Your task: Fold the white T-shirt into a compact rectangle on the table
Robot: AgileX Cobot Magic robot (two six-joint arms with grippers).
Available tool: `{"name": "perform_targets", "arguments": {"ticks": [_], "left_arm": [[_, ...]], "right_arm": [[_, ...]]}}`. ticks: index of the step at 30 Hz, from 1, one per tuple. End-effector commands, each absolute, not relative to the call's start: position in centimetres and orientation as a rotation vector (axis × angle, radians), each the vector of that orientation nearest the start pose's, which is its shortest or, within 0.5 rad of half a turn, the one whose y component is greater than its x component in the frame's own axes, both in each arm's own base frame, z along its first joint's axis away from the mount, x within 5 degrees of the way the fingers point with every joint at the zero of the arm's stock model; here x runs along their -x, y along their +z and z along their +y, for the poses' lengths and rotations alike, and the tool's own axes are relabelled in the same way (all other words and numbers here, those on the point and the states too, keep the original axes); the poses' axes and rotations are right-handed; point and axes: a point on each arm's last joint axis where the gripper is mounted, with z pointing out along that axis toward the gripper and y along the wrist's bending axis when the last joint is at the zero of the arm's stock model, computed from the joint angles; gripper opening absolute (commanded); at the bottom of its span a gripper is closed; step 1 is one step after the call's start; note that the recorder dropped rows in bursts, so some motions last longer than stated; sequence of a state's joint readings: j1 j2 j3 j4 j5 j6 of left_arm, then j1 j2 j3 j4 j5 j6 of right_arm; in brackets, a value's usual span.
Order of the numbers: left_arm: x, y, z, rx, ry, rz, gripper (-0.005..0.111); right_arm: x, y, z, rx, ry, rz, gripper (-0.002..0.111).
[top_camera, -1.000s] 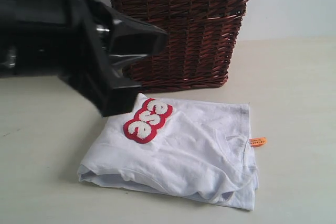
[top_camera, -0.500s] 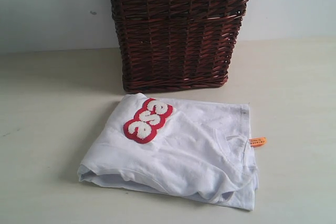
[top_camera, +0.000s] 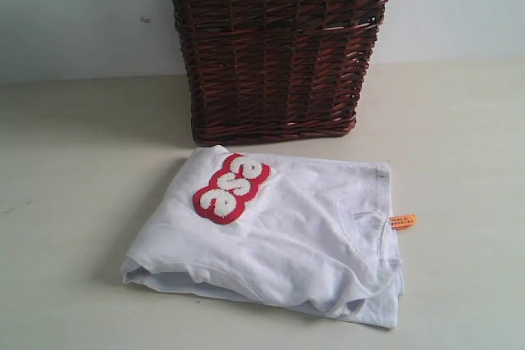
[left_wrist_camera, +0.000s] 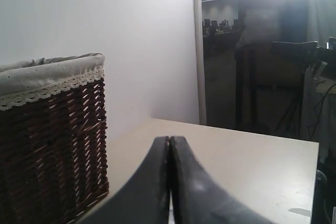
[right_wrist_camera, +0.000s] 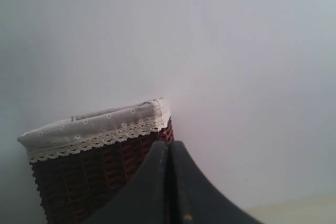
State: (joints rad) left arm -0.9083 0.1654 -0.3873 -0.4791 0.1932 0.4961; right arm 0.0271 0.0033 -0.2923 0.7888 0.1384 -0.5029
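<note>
- Your white T-shirt [top_camera: 279, 243] lies folded in a rough rectangle in the lower centre of the exterior view, flat on the table [top_camera: 74, 202]. Its edges are loose and rounded along the lower left.
- The red patch with fuzzy white lettering [top_camera: 231, 188] faces up near the shirt's upper left corner. The small orange tag [top_camera: 402, 221] sticks out at its right edge.
- Compared with a second ago, the black arm that filled the upper left of the exterior view and covered the shirt's corner has gone. The shirt itself has not shifted, and nothing has changed over the last half second.
- The dark wicker basket [top_camera: 275, 47] stands just behind the shirt at the top centre, close to it but not touching, against the white wall [top_camera: 82, 14].
- Your left gripper [left_wrist_camera: 169, 140] has its jaws pressed together on nothing. Its wrist view takes in the basket's lace-trimmed liner [left_wrist_camera: 47, 77] and bare tabletop.
- Your right gripper [right_wrist_camera: 169, 144] is likewise closed and empty, facing the basket and the wall.
- Neither gripper touches the shirt. Both are outside the exterior frame, so you cannot tell how far from it they sit.
</note>
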Motion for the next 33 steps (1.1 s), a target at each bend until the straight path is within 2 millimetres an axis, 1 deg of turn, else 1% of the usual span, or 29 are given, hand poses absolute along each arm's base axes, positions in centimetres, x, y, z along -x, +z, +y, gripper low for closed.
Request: {"name": "perform_targets", "arguments": {"ticks": [1, 6, 10, 11, 13, 14, 19, 22, 26, 30, 33], "left_arm": [[-2.4, 31.5, -4.4, -0.738, -0.785, 1.295, 0.0], [-2.4, 31.5, -4.4, -0.739, -0.785, 1.297, 0.0], [-2.7, 30.0, -4.8, -0.758, -0.777, 1.336, 0.0], [-2.8, 29.5, -4.8, -0.772, -0.752, 1.34, 0.0], [-3.2, 28.7, -4.9, -0.817, -0.638, 1.323, 0.0], [-3.4, 28.2, -4.8, -0.81, -0.606, 1.327, 0.0], [-4.7, 26.3, -4.4, -0.619, -0.528, 1.384, 0.0], [-5.2, 24.9, -4.0, -0.55, -0.454, 1.395, 0.0], [-5.4, 23.8, -3.5, -0.442, -0.414, 1.352, 0.0], [-5.5, 22.4, -2.6, -0.322, -0.349, 1.367, 0.0], [-5.4, 22.5, -2.0, -0.248, -0.286, 1.348, 0.0]], "right_arm": [[-3.0, 29.8, 1.0, -0.078, 0.323, 1.306, 0.0], [-3.0, 29.8, 1.0, -0.08, 0.325, 1.305, 0.0], [-3.0, 29.8, 1.0, -0.08, 0.325, 1.305, 0.0], [-3.0, 29.8, 1.0, -0.08, 0.325, 1.305, 0.0], [-3.0, 29.8, 1.0, -0.08, 0.325, 1.305, 0.0], [-3.0, 29.8, 1.0, -0.08, 0.325, 1.305, 0.0], [-3.0, 29.8, 1.0, -0.08, 0.325, 1.305, 0.0], [-3.0, 29.8, 1.0, -0.08, 0.325, 1.305, 0.0], [-3.0, 29.8, 1.0, -0.08, 0.325, 1.305, 0.0], [-3.0, 29.8, 1.0, -0.08, 0.325, 1.305, 0.0], [-3.0, 29.8, 1.0, -0.08, 0.325, 1.305, 0.0]]}}
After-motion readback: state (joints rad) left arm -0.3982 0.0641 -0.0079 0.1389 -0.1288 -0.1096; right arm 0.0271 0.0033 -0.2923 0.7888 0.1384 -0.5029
